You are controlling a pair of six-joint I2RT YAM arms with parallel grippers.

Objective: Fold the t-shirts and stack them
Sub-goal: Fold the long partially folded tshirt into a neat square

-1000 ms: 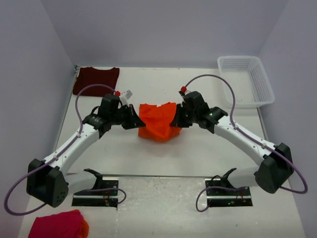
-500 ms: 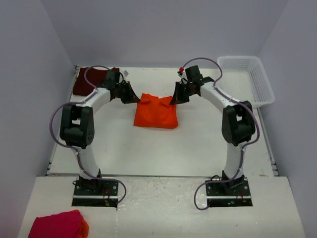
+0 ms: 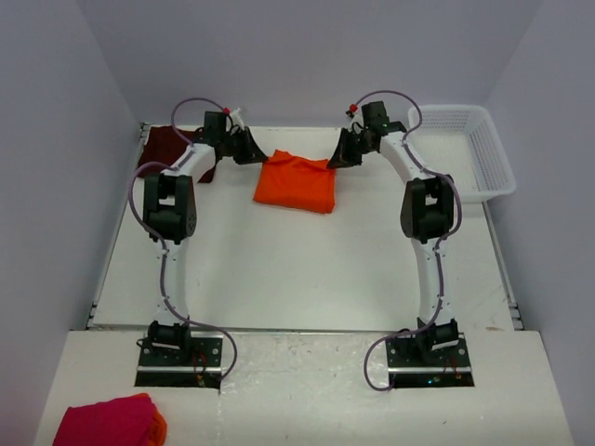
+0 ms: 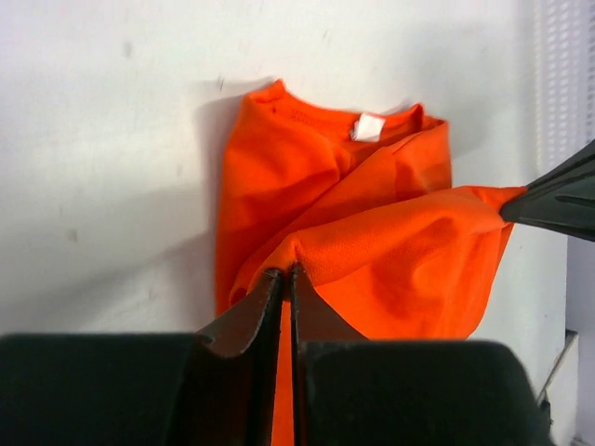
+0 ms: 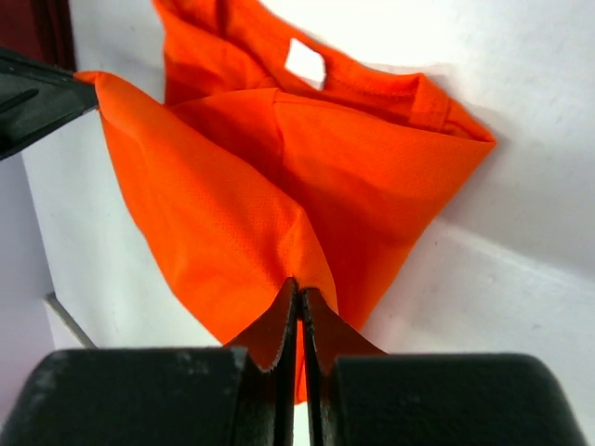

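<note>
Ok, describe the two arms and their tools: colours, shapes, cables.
Left arm and right arm match: white links, black joint housings, black base plates. A purple cable loops along each. Left tool and right tool have black fingers tapering to thin tips.

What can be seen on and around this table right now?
orange t-shirt: one, bright orange, far middle of the table, one edge pinched at both ends
maroon t-shirt: one, dark maroon, far left corner, partly hidden by the left arm
cloth bundle: one, pink-red with an orange edge, near left, in front of the arm bases
basket: one, white mesh, far right
table: one, white
arms: two, white and black, purple cables; left arm, right arm
left tool: black, shut on the orange t-shirt
right tool: black, shut on the orange t-shirt
</note>
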